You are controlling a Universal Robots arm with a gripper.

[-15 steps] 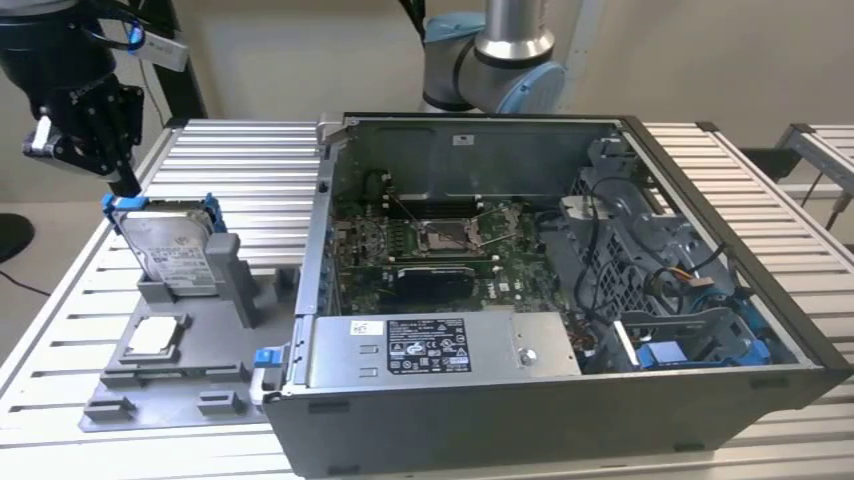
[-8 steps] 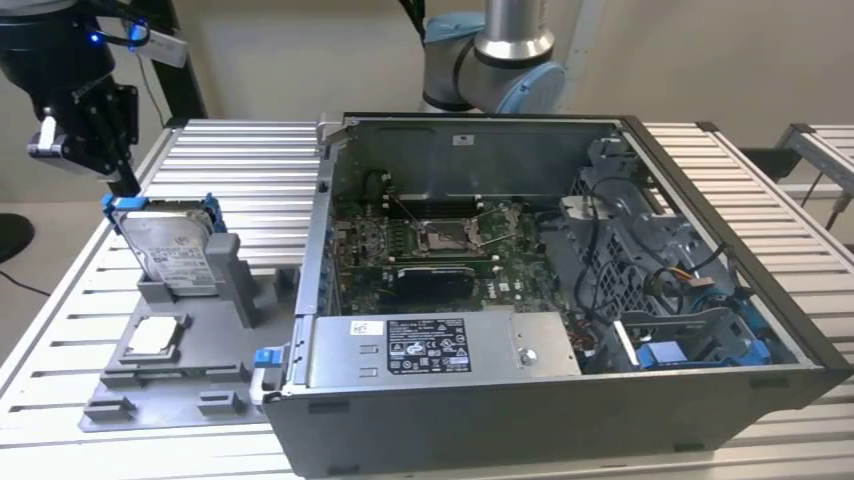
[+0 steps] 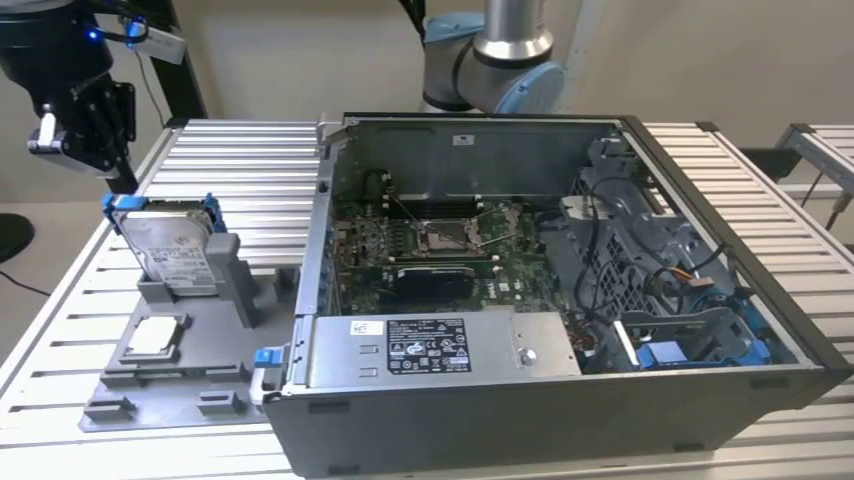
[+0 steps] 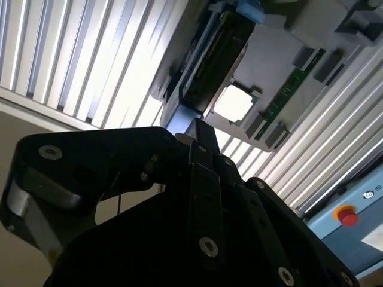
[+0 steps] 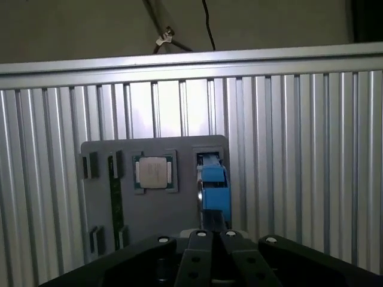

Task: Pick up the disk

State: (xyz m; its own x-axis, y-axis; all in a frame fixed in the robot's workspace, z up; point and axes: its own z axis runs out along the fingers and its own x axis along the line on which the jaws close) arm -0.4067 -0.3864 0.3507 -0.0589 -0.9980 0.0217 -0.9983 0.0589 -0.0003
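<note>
The disk (image 3: 171,240) stands on edge in a slot of the grey fixture plate (image 3: 160,385), silver with a white label and a blue bracket around it. My black gripper (image 3: 88,150) hangs above it and toward the exterior view's left, its fingertips right at the top of the blue bracket. In the first wrist view the disk (image 5: 213,192) appears edge-on just beyond my gripper (image 5: 213,234), whose fingers meet with nothing between them. In the second wrist view the disk (image 4: 210,57) lies past the gripper (image 4: 197,128).
A small square silver chip (image 3: 154,335) lies on the same plate, beside the disk. An open computer case (image 3: 534,300) takes up the slatted table's middle and right. The arm's base (image 3: 514,50) rises behind the case.
</note>
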